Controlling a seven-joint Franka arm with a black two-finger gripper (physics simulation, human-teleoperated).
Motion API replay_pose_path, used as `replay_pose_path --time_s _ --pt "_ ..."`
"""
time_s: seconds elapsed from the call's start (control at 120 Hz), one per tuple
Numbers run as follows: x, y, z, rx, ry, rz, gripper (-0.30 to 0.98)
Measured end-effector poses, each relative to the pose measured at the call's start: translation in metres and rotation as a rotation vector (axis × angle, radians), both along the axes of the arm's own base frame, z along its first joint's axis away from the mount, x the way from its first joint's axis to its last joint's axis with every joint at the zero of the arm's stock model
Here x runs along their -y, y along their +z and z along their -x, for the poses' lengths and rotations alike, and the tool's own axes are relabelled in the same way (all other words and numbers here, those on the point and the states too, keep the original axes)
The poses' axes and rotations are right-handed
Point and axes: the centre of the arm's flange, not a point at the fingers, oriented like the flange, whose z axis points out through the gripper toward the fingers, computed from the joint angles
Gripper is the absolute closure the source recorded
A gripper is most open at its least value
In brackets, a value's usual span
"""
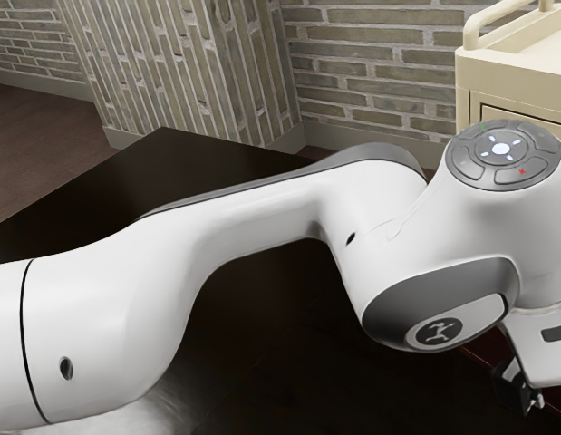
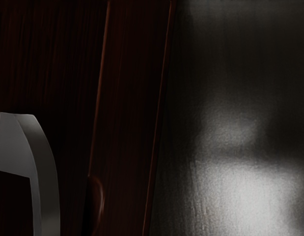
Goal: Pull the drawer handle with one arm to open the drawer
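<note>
My black gripper point(image 1: 520, 391) hangs below the white hand at the lower right of the exterior view, beside dark reddish wood. In the wrist view, a curved grey metal handle point(image 2: 49, 182) stands out from a dark reddish-brown wooden front point(image 2: 48, 59). The handle's far part runs out of that picture, and I see nothing gripping the part that shows. Whether this front is pulled out at all I cannot tell.
A dark tabletop point(image 1: 162, 168) spreads under and behind the arm. The cream cabinet point(image 1: 516, 77) with a rail stands at the exterior view's upper right, near a brick wall point(image 1: 380, 91). A glossy dark surface point(image 2: 240, 132) borders the wooden front.
</note>
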Motion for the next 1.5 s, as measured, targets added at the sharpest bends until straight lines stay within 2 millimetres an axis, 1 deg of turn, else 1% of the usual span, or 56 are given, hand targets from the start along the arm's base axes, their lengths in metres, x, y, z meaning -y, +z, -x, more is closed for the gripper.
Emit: replay_pose_path --time_s 0.15,0.258,0.542,0.658,0.917,1.117,1.5 --pt "-0.001 0.001 0.0 -0.006 0.007 0.013 0.13" --pt "-0.001 0.005 0.002 -0.018 0.016 0.028 0.23" --pt "-0.002 0.006 0.012 -0.077 0.033 0.044 0.27" --pt "-0.004 0.011 0.02 -0.087 0.035 0.043 0.31" --pt "-0.009 0.011 0.034 -0.115 0.039 0.02 0.31" --pt "-0.017 0.016 0.052 -0.132 0.039 0.007 0.34" --pt "-0.027 0.011 0.077 -0.166 0.034 -0.003 0.29"
